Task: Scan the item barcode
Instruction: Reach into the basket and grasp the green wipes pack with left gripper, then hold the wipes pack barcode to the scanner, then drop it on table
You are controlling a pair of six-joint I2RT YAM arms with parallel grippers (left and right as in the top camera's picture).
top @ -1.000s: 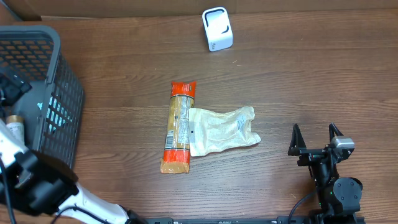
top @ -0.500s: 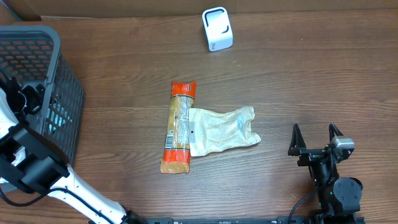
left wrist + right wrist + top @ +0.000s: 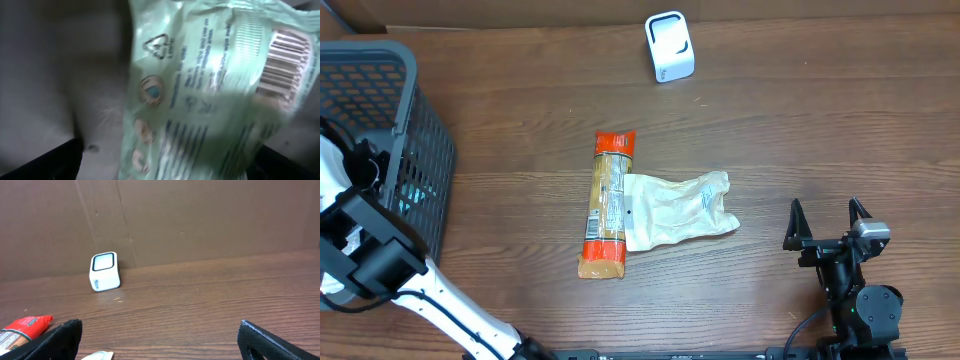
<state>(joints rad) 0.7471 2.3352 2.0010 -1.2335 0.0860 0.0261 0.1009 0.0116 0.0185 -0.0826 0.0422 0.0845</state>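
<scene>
A green packet (image 3: 200,100), barcode (image 3: 282,62) showing, is seen right between the fingers of the left gripper (image 3: 165,152) inside the basket (image 3: 410,130). They're spread wide, not clamped on it. The right gripper (image 3: 825,207) is held wide open too, well apart from it.

Looks like a mock shop checkout. A shopping basket (image 3: 425,160), barcode scanner (image 3: 669,46) and packaged snacks (image 3: 605,205) share a wooden desk (image 3: 820,130)

Open table (image 3: 800,130) between right gripper (image 3: 825,206) and scanner (image 3: 669,46); orange packet (image 3: 606,205) and pale bag (image 3: 678,208) block centre; basket (image 3: 420,150) crowds left edge.
</scene>
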